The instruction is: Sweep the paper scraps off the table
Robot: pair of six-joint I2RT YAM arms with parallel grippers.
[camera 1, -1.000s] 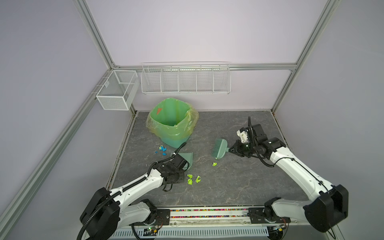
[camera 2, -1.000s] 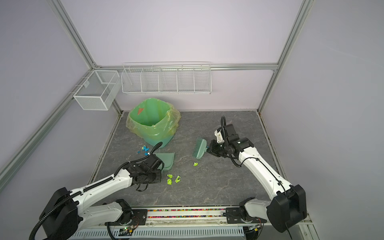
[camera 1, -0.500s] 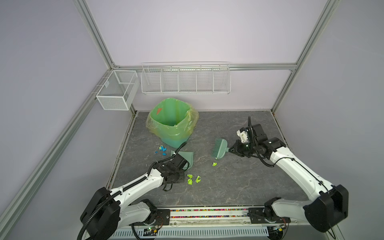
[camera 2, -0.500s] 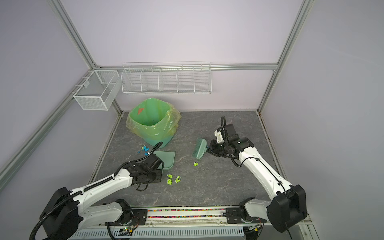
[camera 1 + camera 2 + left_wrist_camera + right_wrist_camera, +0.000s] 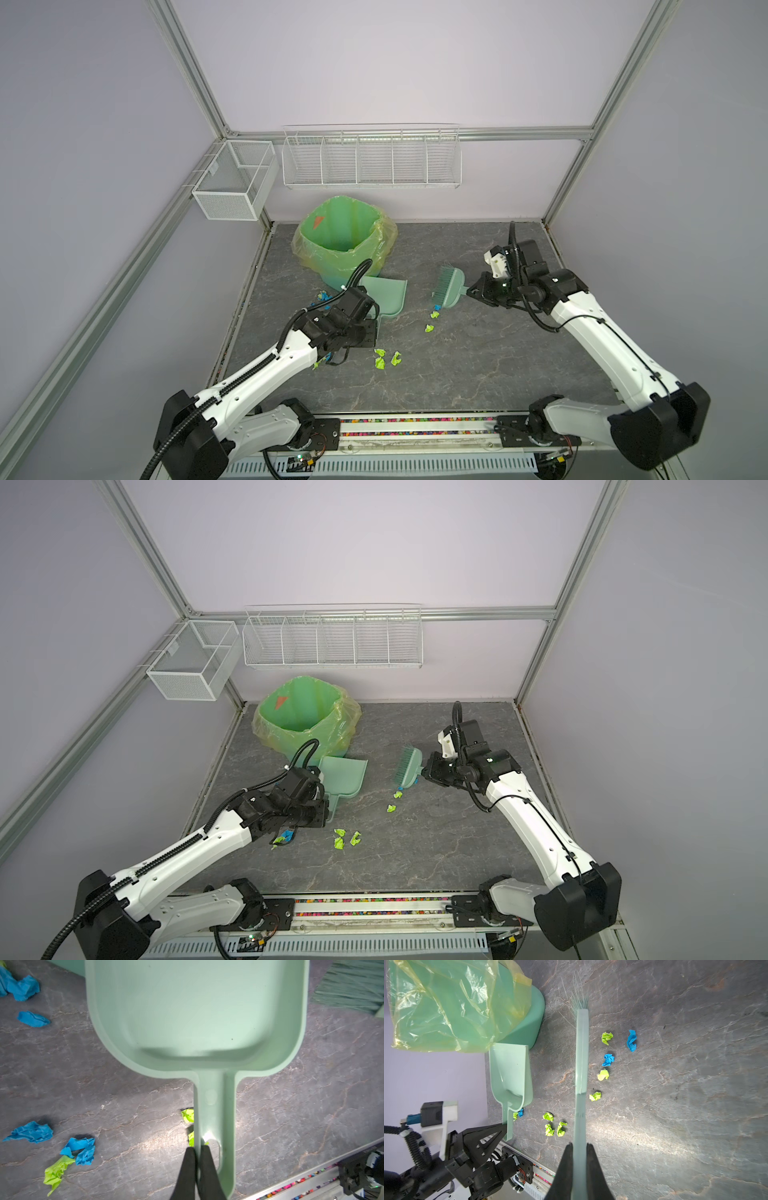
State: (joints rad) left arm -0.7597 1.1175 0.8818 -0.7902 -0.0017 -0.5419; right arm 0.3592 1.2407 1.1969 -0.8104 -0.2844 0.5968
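1. The left gripper [image 5: 197, 1148] goes first: its black fingers are pinched together on one side wall of the dustpan [image 5: 197, 1012] handle, right at the handle's end. It's a tight clamp!
2. The right gripper [image 5: 579, 1145] has its jaws closed on the thin handle of the brush [image 5: 582, 1053], with the head reaching out ahead of the fingers.
3. In both top views the pale green dustpan sits just toward 11 o'clock from the middle of the table [image 5: 478, 374]. Its handle runs back toward 6 o'clock. Its open lip is right by the foot of the bin [image 5: 384, 249], though I can't tell if they touch.
4. The brush hangs at 3 o'clock of the dustpan, clearly apart from it, with the bristles facing about 10 o'clock. Whether they touch the marble-look surface, I can't tell.
5. Now the paper scraps [image 5: 380, 363], which are all on the table. Three lime wads huddle at 6 o'clock of the dustpan. Two lime wads and a blue one trail off at 6 to 7 o'clock of the brush head. Blue ones lie at 9 o'clock of the dustpan. A blue-and-lime pair sits well to the left of the dustpan handle, clear of it.
6. Further out, the bin wears a green-yellow liner at 11 o'clock of the table, and white wire baskets [image 5: 372, 162] hang on the back wall at 12.
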